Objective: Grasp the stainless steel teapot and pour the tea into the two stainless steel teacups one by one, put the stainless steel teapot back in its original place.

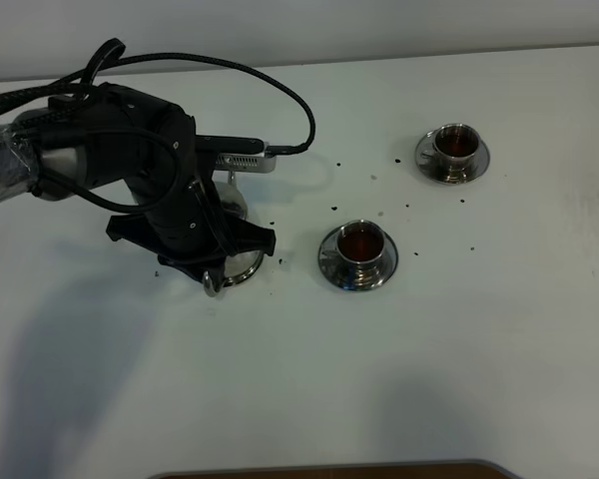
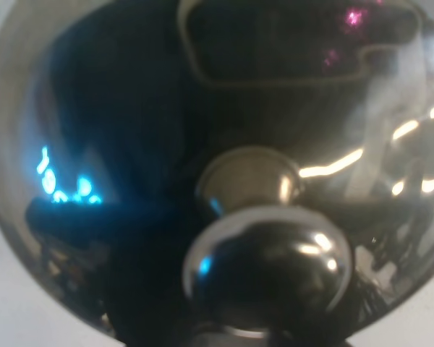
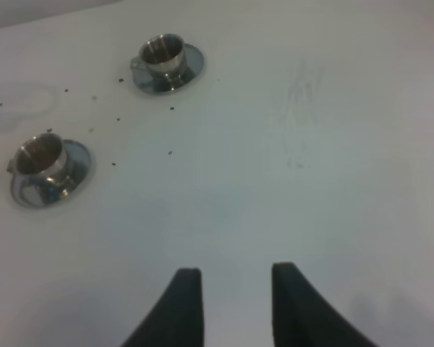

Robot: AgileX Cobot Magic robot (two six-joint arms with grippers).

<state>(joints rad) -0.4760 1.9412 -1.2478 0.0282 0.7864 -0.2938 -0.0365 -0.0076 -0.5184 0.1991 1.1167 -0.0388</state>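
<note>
Mostly hidden under the left arm, the stainless steel teapot (image 1: 230,261) sits left of the near teacup (image 1: 360,243); only its spout, handle and parts of its shiny lid and body show. Whether the left pincer (image 1: 205,244) is clamped, I cannot tell. Both saucered steel teacups hold dark tea, the far teacup (image 1: 455,143) beyond. The right pincer (image 3: 235,303) stands apart, empty, above the white bench (image 1: 459,359).

teapot (image 1: 232,261) mostly hidden under the left arm (image 1: 130,170), blurred lid knob (image 2: 267,264) filling the left wrist view, left hand seen over the teapot
</note>
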